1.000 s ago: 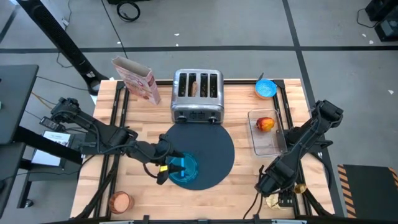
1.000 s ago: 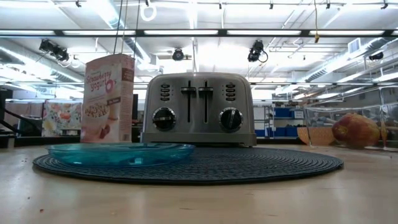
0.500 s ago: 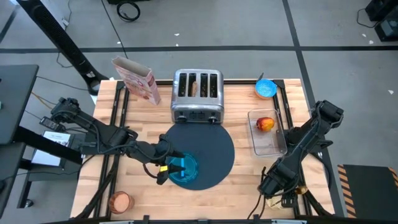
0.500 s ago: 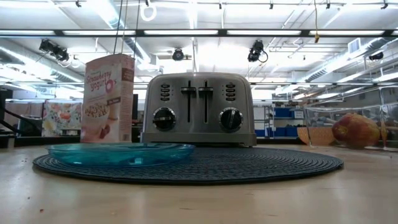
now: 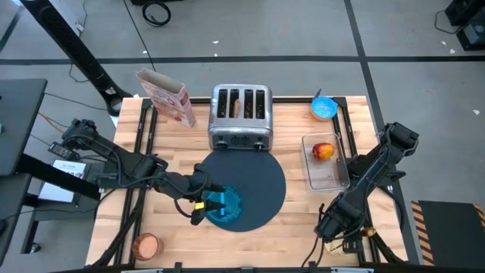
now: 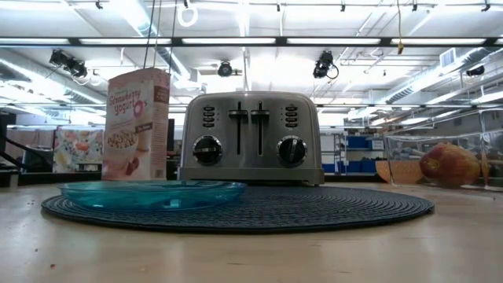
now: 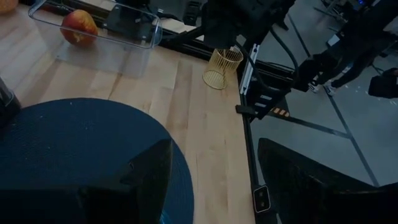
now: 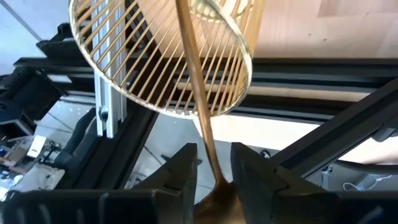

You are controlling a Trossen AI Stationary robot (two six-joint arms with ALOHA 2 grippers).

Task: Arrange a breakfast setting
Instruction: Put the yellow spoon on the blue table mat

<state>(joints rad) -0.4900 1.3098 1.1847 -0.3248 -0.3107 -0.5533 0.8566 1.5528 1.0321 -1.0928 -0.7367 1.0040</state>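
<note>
The teal plate (image 5: 224,206) lies on the dark navy mat (image 5: 254,182), at its near left. My left gripper (image 5: 198,206) hovers open at the plate's left rim. At the near right corner a gold wire holder (image 8: 155,62) stands on the table. The gold spoon (image 8: 200,118) sticks up out of it into my right gripper (image 8: 214,171), which is closing on it. The bright-blue bowl (image 5: 323,108) sits far right. The red-orange fruit (image 5: 323,151) lies in a clear tray. The copper cup (image 5: 146,246) is near left. A toast slice (image 5: 236,107) stands in the toaster. My right gripper has the gold spoon's upper end (image 8: 213,177), where the thin shaft widens, between its two fingers (image 8: 185,171). The fingers come slanting down from above, along the shaft. The spoon's lower part stands in the wire holder.
The chrome toaster (image 5: 240,120) stands behind the mat and the pink cereal box (image 5: 163,97) at the far left. The clear tray (image 5: 326,168) lies along the right side. Black frame rails (image 5: 144,152) run beside both table edges.
</note>
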